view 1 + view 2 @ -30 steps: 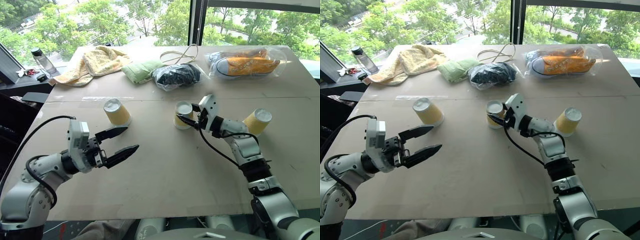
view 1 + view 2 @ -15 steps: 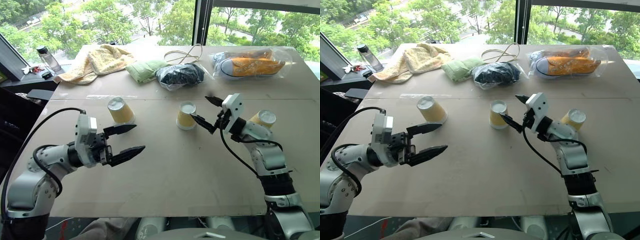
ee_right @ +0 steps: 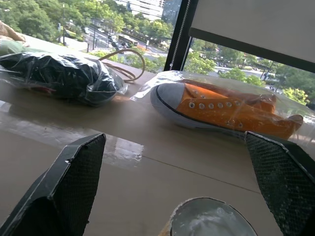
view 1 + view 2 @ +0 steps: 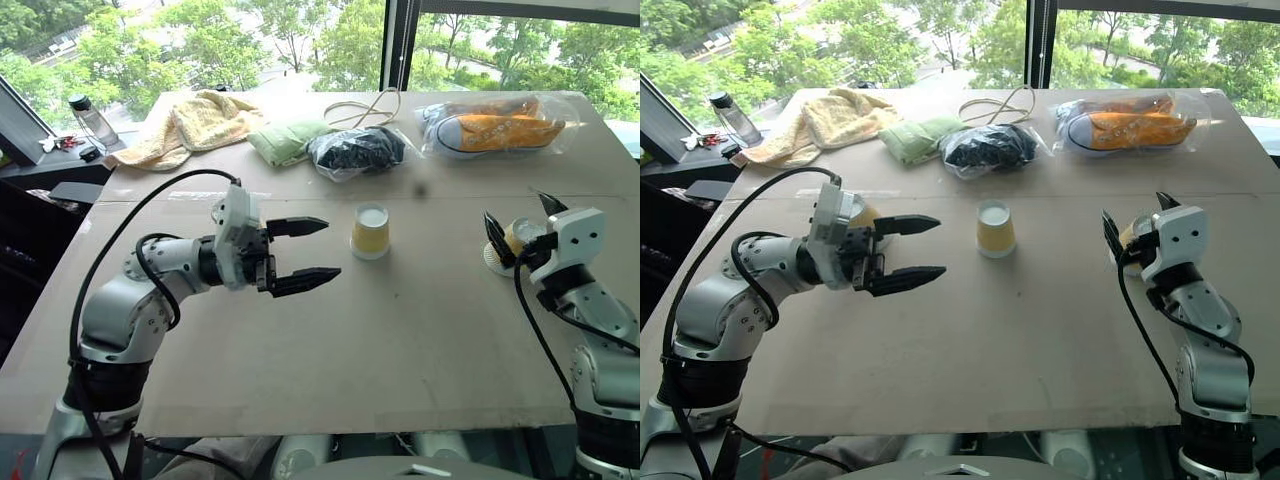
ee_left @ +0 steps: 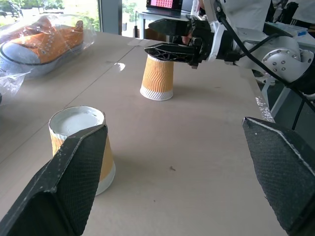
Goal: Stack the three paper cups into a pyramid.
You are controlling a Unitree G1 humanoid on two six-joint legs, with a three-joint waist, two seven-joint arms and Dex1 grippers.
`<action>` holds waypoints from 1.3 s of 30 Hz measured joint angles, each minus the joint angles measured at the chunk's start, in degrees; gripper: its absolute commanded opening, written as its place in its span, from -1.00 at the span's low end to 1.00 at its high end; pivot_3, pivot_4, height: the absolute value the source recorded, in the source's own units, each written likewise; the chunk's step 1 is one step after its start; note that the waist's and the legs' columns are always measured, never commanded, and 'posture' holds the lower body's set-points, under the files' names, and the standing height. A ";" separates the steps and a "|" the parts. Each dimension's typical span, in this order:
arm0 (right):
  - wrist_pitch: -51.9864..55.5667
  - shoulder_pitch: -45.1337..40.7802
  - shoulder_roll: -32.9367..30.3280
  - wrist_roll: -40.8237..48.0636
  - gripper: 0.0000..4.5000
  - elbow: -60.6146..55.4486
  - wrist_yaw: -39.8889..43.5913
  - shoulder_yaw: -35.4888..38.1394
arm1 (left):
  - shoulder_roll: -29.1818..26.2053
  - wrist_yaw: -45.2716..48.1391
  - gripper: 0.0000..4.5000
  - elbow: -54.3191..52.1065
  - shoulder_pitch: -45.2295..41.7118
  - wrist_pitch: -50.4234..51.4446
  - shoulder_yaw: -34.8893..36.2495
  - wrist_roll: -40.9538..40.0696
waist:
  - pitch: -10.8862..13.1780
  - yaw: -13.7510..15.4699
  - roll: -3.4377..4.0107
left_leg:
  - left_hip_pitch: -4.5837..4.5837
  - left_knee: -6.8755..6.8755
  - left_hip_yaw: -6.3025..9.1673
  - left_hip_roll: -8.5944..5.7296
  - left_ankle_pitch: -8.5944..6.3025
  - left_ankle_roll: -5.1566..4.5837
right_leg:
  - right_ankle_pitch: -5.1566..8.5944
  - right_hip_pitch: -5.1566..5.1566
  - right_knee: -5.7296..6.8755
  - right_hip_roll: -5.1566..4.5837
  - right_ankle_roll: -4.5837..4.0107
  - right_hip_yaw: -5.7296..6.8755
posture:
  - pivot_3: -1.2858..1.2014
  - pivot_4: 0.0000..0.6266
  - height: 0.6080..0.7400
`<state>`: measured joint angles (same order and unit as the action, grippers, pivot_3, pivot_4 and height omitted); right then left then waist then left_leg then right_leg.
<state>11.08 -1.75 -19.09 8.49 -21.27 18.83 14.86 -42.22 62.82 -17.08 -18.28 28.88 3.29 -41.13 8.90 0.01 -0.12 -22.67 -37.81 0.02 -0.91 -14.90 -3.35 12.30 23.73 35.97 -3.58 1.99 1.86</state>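
With its jaws wide around the right cup (image 4: 515, 243) but not closed, the right gripper (image 4: 519, 229) should settle lower and pinch mid-wall before carrying it beside the middle cup (image 4: 370, 232), while the open left gripper (image 4: 312, 250) hovers empty, hiding the left cup (image 4: 862, 215).

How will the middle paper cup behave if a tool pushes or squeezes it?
The middle cup stands inverted on its wide rim, so it probably slides rather than tips. Thin ribbed paper suggests it's light and crushable. Its tapered sides may slip upward out of a pinch.

Bright daylight from the windows (image 4: 300, 40); soft shadows, sharp pictures.
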 measured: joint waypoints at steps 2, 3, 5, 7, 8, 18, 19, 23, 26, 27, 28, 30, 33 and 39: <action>-0.11 1.80 1.01 -0.12 0.98 0.15 -1.49 1.09 | 0.00 -0.56 1.00 -0.20 0.05 0.90 -0.01 -0.01 | 0.00 0.04 -0.01 | 0.00 0.00 0.01 0.01 0.00 -0.01 | 0.00 0.00 0.00 0.01 0.00 0.00 | 0.03 -0.52 1.00; -0.09 2.71 1.60 -0.06 0.98 0.61 -2.13 1.67 | 0.00 -0.58 1.00 -0.61 0.06 1.32 -0.05 -0.11 | 0.00 0.05 -0.01 | 0.00 0.00 0.00 0.01 0.00 -0.01 | 0.00 -0.01 0.00 0.01 0.00 -0.01 | 0.03 -0.52 1.00; 0.12 3.45 2.10 0.61 0.98 1.58 -2.67 2.06 | 0.00 -0.55 1.00 -1.39 0.06 1.86 -0.16 -0.14 | 0.00 -0.05 -0.01 | 0.00 -0.02 -0.03 0.01 -0.01 -0.01 | 0.00 -0.01 0.00 0.00 0.00 -0.05 | 0.03 -0.52 1.00; 0.22 3.63 2.60 1.35 0.98 2.31 -2.98 2.07 | 0.00 -0.40 1.00 -2.11 0.06 1.88 -0.62 -0.03 | 0.00 -0.15 0.00 | 0.03 -0.02 -0.04 0.01 0.00 -0.01 | 0.00 -0.01 0.01 0.01 0.01 -0.08 | 0.03 -0.52 1.00; 0.22 3.66 2.60 1.53 0.98 2.62 -2.99 2.11 | 0.00 -0.27 1.00 -2.35 0.07 1.81 -0.73 0.03 | 0.00 -0.15 0.00 | 0.03 -0.02 -0.03 0.01 0.00 -0.01 | 0.00 -0.01 0.01 0.01 0.00 -0.08 | 0.03 -0.52 1.00; 0.74 -0.17 2.72 5.88 0.88 7.80 -2.96 3.24 | 1.19 0.19 1.00 -4.86 1.64 -0.61 -0.89 0.42 | 0.00 -0.23 -0.01 | 0.03 -0.03 -0.04 0.01 -0.01 -0.02 | 0.00 -0.03 0.01 0.02 0.00 -0.09 | 0.03 -0.52 1.00; 1.17 -0.47 2.75 6.36 0.76 7.87 -2.92 3.21 | 1.20 -0.11 1.00 -4.91 1.64 -0.64 -0.89 0.43 | 0.00 -0.23 -0.01 | 0.03 -0.03 -0.04 0.01 -0.01 -0.02 | 0.00 -0.03 0.02 0.02 0.00 -0.09 | 0.03 -0.52 1.00; 1.40 -0.69 2.74 7.52 0.04 7.99 -2.51 3.01 | 1.20 -0.52 1.00 -4.90 1.68 -0.72 -0.88 0.48 | 0.00 -0.21 -0.01 | 0.03 -0.03 -0.04 0.01 -0.01 -0.02 | 0.00 -0.03 0.01 0.03 0.01 -0.08 | 0.03 -0.52 1.00; 1.53 -0.68 2.72 7.99 -0.05 7.98 -2.33 2.83 | 1.20 -0.52 1.00 -4.90 2.06 -1.16 -0.88 0.52 | 0.00 -0.23 -0.01 | 0.03 -0.03 -0.04 0.01 -0.01 -0.03 | 0.00 -0.03 0.02 0.03 0.01 -0.09 | 0.03 -0.52 1.00; 1.53 -0.68 2.70 8.01 -0.05 7.97 -2.25 2.73 | 1.20 -0.52 1.00 -4.90 2.32 -1.29 -0.89 0.52 | 0.00 -0.23 -0.01 | 0.04 -0.03 -0.04 0.01 -0.01 -0.03 | 0.00 -0.03 0.02 0.03 0.01 -0.09 | 0.03 -0.52 1.00; 1.54 -0.68 2.61 8.01 -0.05 7.96 -2.14 2.54 | 1.20 -0.52 1.00 -4.90 2.56 -1.41 -0.88 0.53 | 0.00 -0.24 -0.01 | 0.04 -0.03 -0.05 0.02 -0.01 -0.03 | 0.00 -0.03 0.03 0.04 0.01 -0.09 | 0.03 -0.52 1.00; 1.58 -0.69 2.40 7.99 -0.05 7.83 -1.93 1.91 | 1.20 -0.54 1.00 -4.90 2.84 -1.69 -0.88 0.56 | 0.00 -0.27 -0.01 | 0.04 -0.03 -0.04 0.02 -0.02 -0.04 | 0.00 -0.03 0.03 0.04 0.01 -0.09 | 0.03 -0.52 1.00; 2.11 -1.69 1.69 7.70 -0.05 7.77 -1.36 0.14 | 1.13 -0.63 1.00 -4.93 3.68 -2.19 -0.28 0.97 | 0.00 -0.56 0.00 | 0.06 -0.03 -0.06 0.02 -0.01 -0.03 | 0.00 -0.03 0.05 0.04 0.01 -0.12 | 0.03 -0.52 1.00; 5.54 -7.75 1.62 8.09 -0.05 5.73 1.04 -7.07 | -0.27 -0.81 1.00 -4.91 9.55 -4.57 3.48 2.79 | 0.01 -0.71 0.00 | 0.13 -0.03 -0.07 0.09 -0.02 -0.04 | 0.00 -0.02 0.12 0.11 0.00 -0.14 | 0.03 -0.52 1.00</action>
<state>16.62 -9.50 -17.47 16.58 -15.54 19.87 7.79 -42.49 62.01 -21.99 -8.73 24.31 6.77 -38.34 8.91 -0.69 -0.12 -22.54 -37.84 -0.05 -0.82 -14.92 -3.39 12.30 23.71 36.09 -3.47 1.99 1.73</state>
